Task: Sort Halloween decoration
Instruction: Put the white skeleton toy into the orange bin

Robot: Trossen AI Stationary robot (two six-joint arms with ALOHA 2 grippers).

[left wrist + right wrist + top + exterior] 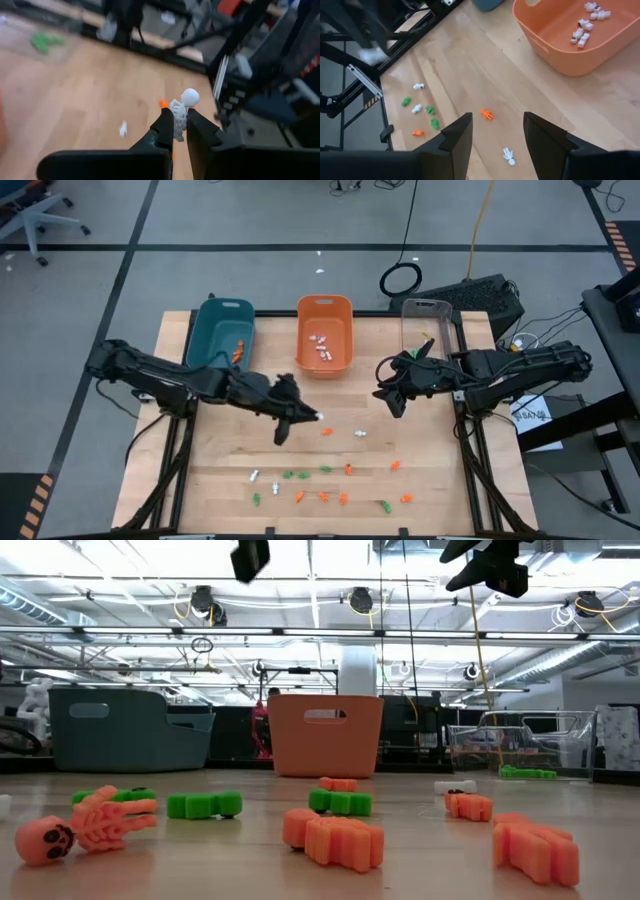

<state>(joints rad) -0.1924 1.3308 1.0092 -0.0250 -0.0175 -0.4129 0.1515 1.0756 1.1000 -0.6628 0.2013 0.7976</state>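
My left gripper (300, 416) hangs over the middle of the table, shut on a small white skeleton (181, 111). My right gripper (492, 132) waits open and empty above the table in front of the clear bin (430, 330). Several orange, green and white trinkets lie flat on the wood near the front edge, such as an orange one (326, 432), a white one (360, 433) and a green one (290, 475). The orange bin (324, 360) holds several white skeletons (585, 25). My left gripper pinches the white skeleton's ribcage (178, 116) between its two fingertips (165, 125). The skull (190, 96) sticks out past the fingertips. The skeleton is lifted clear of the table.
The teal bin (222, 325) stands at the back left with an orange trinket (238, 352) inside. The clear bin at the back right holds a green piece (527, 773). Bare wood lies between the bins and the scattered trinkets. Cables and equipment sit beyond the table's right edge.
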